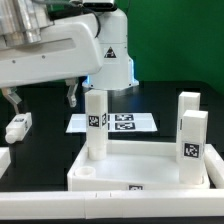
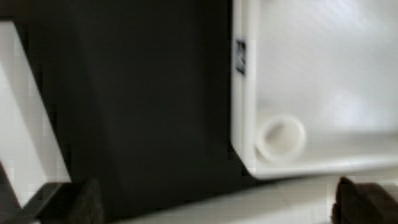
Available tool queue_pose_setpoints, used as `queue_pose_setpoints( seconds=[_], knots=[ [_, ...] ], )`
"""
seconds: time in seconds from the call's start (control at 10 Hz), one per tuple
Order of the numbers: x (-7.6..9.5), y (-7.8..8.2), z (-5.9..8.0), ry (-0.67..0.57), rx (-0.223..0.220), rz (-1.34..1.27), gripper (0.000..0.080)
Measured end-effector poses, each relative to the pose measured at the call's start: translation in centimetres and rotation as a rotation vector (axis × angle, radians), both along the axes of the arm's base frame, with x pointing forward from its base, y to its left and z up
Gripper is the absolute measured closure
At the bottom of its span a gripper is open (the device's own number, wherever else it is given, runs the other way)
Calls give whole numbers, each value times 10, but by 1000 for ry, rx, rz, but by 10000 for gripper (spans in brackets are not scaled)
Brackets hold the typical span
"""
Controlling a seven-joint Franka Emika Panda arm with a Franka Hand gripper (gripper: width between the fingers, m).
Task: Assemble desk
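The white desk top (image 1: 150,172) lies at the front of the exterior view, rim up. Three white tagged legs stand upright in it: one at its far left corner (image 1: 96,125), one at the far right (image 1: 188,108) and one at the near right (image 1: 195,148). Another leg (image 1: 18,127) lies loose on the black table at the exterior view's left. My gripper (image 1: 42,98) hangs open and holds nothing above the table, between that loose leg and the desk top. In the wrist view the desk top (image 2: 329,80) shows an unfilled round corner socket (image 2: 281,137), near the dark fingertips (image 2: 370,200) of my gripper (image 2: 214,205).
The marker board (image 1: 115,122) lies flat behind the desk top. A white block (image 1: 3,160) sits at the exterior view's left edge, and a white edge (image 2: 22,110) shows in the wrist view. The arm's large white housing (image 1: 50,50) fills the upper left.
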State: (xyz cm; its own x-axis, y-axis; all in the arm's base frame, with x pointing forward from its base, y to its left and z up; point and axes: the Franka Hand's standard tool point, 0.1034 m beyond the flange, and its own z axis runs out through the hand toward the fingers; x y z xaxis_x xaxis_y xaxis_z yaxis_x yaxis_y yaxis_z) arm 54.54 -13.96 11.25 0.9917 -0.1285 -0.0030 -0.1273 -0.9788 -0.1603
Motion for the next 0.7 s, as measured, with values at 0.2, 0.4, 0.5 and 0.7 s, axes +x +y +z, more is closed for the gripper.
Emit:
queue_pose_setpoints(
  seconds=[0.2,0.4,0.5,0.7],
  knots=[
    [-46,-42,-13,30,-4,-5,150],
    [-46,-42,-16,9,-33,-3,150],
    [-46,-43,-16,9,-34,-5,150],
    [-50,-45,-19,17,-33,-9,150]
  ],
)
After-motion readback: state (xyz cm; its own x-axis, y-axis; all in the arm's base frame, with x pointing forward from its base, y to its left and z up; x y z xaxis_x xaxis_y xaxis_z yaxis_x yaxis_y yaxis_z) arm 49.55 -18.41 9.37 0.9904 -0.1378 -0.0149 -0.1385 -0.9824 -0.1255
